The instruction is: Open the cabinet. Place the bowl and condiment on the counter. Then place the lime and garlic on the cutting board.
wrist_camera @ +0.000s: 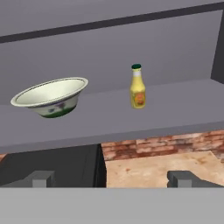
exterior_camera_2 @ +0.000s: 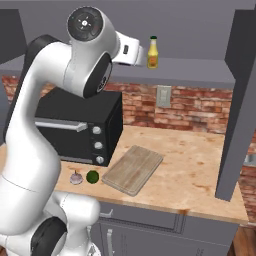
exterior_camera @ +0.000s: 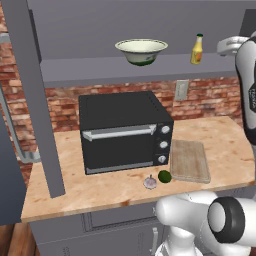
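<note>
The bowl (wrist_camera: 50,97) is judged rigid, fairly light and breakable if dropped; its flared rim is the likeliest place to be pinched, since the body is probably too wide to be spanned by the 2 fingers. The condiment (wrist_camera: 138,87) is judged light, stiff and smooth, so it could be tipped by a careless approach; its slim body below the cap is best taken from the side. The bowl is seen as cream-white with a dark green base, the condiment as a yellow bottle with a dark green cap. Both are stood upright and well apart on the shelf of the opened cabinet (exterior_camera: 100,70), above the counter (exterior_camera: 220,135). The lime (exterior_camera: 164,176) and garlic (exterior_camera: 150,182) are laid just beside each other on the counter, in front of the black oven (exterior_camera: 122,130) and next to the cutting board (exterior_camera: 190,160). The gripper (wrist_camera: 112,178) is held empty with its jaws spread wide, facing the shelf.
</note>
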Controlling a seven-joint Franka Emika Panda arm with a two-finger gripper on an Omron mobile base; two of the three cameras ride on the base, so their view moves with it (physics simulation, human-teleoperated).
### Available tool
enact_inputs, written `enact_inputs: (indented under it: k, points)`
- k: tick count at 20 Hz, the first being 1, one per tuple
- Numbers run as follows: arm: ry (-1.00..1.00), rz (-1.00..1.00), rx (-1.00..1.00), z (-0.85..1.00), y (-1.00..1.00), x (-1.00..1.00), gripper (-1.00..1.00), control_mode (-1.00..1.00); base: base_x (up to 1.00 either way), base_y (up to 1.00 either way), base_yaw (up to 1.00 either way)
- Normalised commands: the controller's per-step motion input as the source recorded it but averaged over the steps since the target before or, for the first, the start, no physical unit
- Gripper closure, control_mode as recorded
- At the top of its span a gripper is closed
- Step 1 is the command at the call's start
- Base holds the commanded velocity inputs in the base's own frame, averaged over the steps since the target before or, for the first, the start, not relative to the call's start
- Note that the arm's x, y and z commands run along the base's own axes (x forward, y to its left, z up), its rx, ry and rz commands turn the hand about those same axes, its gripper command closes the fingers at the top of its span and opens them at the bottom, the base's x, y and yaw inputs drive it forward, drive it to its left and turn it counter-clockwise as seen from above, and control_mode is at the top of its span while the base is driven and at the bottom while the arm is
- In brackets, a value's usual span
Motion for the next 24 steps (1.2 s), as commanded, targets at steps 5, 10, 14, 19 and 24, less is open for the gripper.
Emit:
enact_inputs:
  k: [5, 10, 14, 19, 24]
  points:
    - [0.00, 0.00, 0.00, 0.00, -0.16, 0.19, -1.00, -1.00, 0.00, 0.00, 0.00]
    - [0.00, 0.00, 0.00, -0.17, 0.00, 0.25, -1.00, -1.00, 0.00, 0.00, 0.00]
    - [0.00, 0.00, 0.00, -0.13, 0.00, 0.24, -1.00, -1.00, 0.00, 0.00, 0.00]
    - [0.00, 0.00, 0.00, -0.01, 0.00, 0.24, -1.00, -1.00, 0.00, 0.00, 0.00]
    - [0.00, 0.00, 0.00, -0.04, -0.03, 0.26, -1.00, -1.00, 0.00, 0.00, 0.00]
